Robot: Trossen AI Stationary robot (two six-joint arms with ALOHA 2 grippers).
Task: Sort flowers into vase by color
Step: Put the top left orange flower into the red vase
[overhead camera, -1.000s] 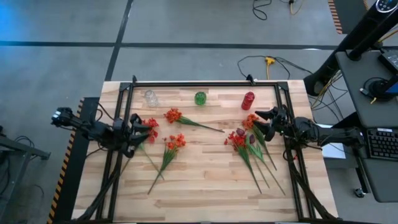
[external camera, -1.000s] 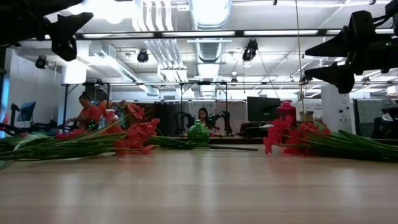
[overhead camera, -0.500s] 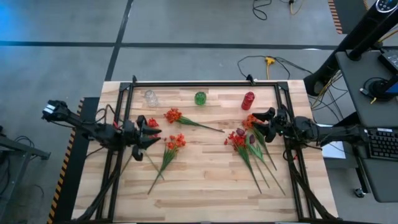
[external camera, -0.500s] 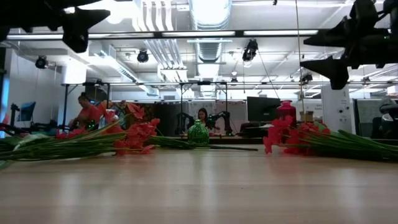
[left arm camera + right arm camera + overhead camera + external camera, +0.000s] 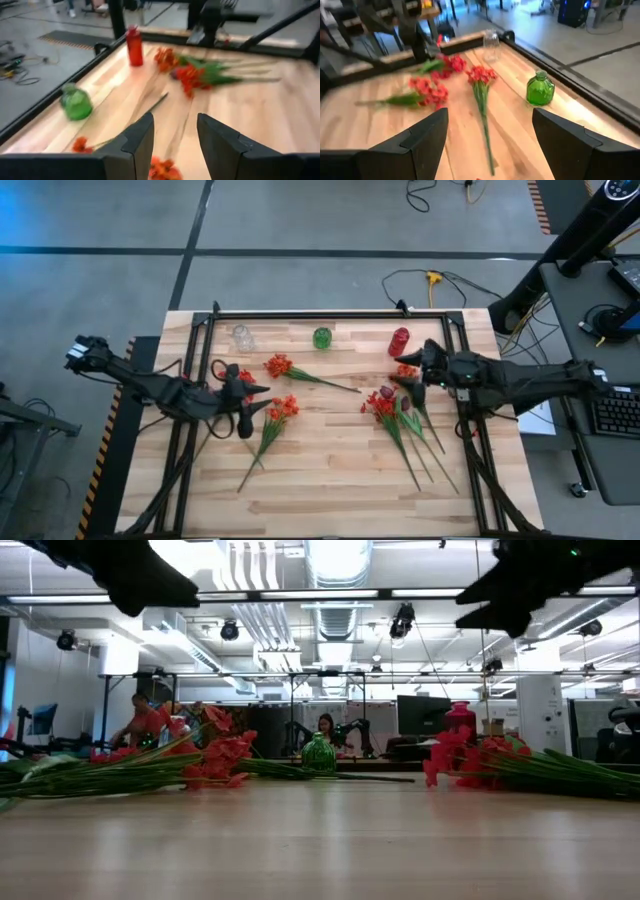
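Artificial flowers lie flat on the table on their long green stems. An orange bloom (image 5: 278,365) and an orange-red bunch (image 5: 283,408) lie left of centre, and a red bloom (image 5: 243,377) lies beside my left gripper (image 5: 252,393). A heap of red, orange and maroon flowers (image 5: 388,404) lies on the right, by my right gripper (image 5: 403,376). Along the far edge stand a clear vase (image 5: 241,336), a green vase (image 5: 322,337) and a red vase (image 5: 399,340). Both grippers hover open above the table, as their wrist views show: left gripper (image 5: 175,120), right gripper (image 5: 490,112).
A black metal frame (image 5: 330,314) runs round the tabletop, with arm mounts at the left and right edges. The near half of the wooden table (image 5: 330,490) shows bare boards. People sit at desks in the room behind (image 5: 327,730).
My right gripper has risen, climbing toward the top of the low view, and my left gripper has sunk a little. My left gripper has moved toward the table's middle, over the red bloom. My right gripper has shifted a little toward the table's left, over the orange bloom of the heap. The flowers have not moved.
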